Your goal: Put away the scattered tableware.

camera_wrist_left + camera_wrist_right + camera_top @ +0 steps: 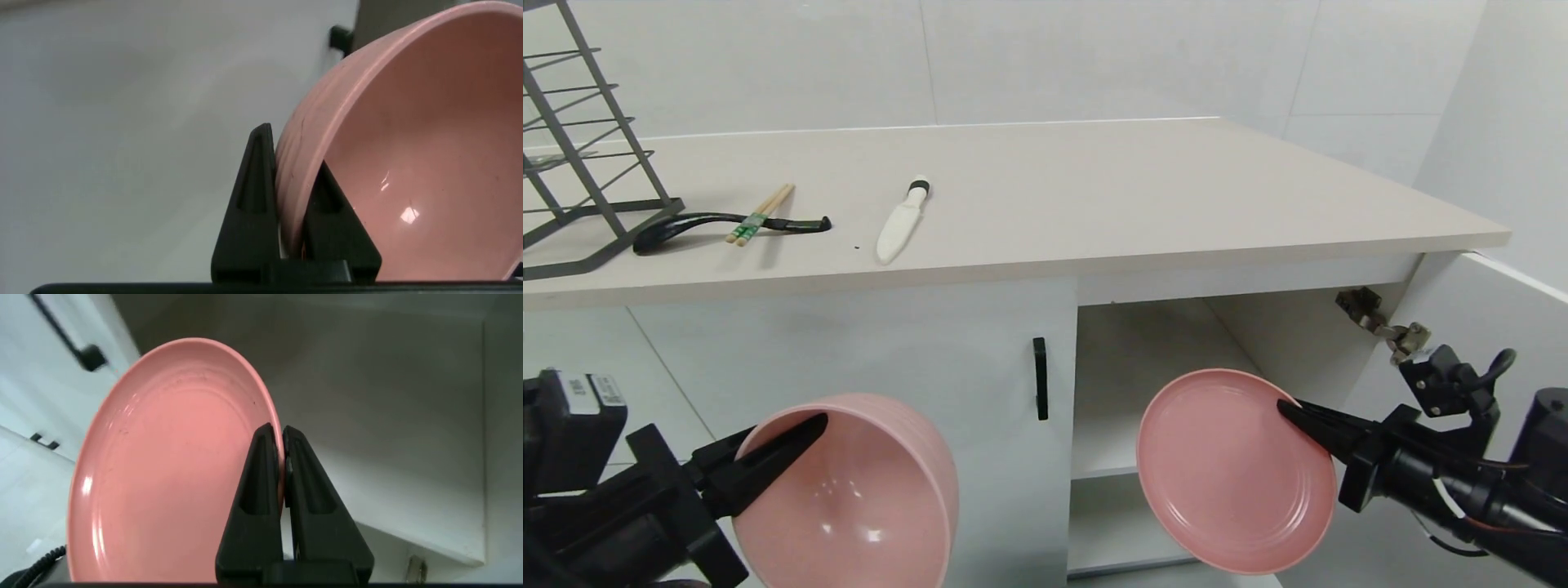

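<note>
Held: one bowl (866, 498), one plate (1225, 474); counter (1135, 188): one spoon (658, 237), knife (900, 222), two chopsticks (760, 214).

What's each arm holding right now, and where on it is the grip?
Left gripper holds the bowl by its rim, one jaw inside. Right gripper holds the plate by its rim.

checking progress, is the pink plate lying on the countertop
No, the right gripper holds the pink plate by its rim, below the countertop.

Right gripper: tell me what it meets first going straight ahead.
The right gripper, shut on the pink plate, points into the open cabinet; it would probably meet the inner wall first, though depth is unclear.
</note>
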{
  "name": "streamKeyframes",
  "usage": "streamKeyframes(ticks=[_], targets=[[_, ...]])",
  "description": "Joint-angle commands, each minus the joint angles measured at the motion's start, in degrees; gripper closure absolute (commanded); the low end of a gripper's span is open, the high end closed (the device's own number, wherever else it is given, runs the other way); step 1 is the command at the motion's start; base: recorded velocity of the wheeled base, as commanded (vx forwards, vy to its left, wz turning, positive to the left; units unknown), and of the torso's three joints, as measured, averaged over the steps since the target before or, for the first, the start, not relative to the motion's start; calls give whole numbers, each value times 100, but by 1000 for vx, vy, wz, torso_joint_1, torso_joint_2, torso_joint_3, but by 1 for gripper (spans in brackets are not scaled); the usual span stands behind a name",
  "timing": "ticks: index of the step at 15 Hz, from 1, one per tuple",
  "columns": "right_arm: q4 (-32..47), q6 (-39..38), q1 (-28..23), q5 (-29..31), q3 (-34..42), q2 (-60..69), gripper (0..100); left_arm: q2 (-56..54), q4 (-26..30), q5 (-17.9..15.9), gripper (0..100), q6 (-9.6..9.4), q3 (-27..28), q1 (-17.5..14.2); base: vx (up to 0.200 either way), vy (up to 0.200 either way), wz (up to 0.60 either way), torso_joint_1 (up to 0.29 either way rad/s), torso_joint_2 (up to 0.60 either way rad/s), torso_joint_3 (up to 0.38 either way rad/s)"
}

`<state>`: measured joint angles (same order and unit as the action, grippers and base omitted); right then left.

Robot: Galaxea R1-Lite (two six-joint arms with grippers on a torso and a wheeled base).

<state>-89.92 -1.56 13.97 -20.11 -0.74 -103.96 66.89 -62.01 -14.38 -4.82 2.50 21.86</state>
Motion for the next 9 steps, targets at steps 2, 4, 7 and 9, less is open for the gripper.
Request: streamKeyframes(ticks=[2,4,7,9], targets=[[-8,-2,-26,-10,-224,-397,100,149,5,-3,100,-283,110,205,0,0,0,0,0,0],[-8,-2,-8,-10,-356,-704,100,360,5,-3,100,-696,207,328,0,0,0,0,0,0],[-8,7,-8,-10,-699,-1065,100,878,-21,-3,100,-916,550,425,0,0,0,0,0,0],[-8,15,53,-10,-831,-1452,100,1256,-232,6,100,-898,638,820,0,0,0,0,0,0]])
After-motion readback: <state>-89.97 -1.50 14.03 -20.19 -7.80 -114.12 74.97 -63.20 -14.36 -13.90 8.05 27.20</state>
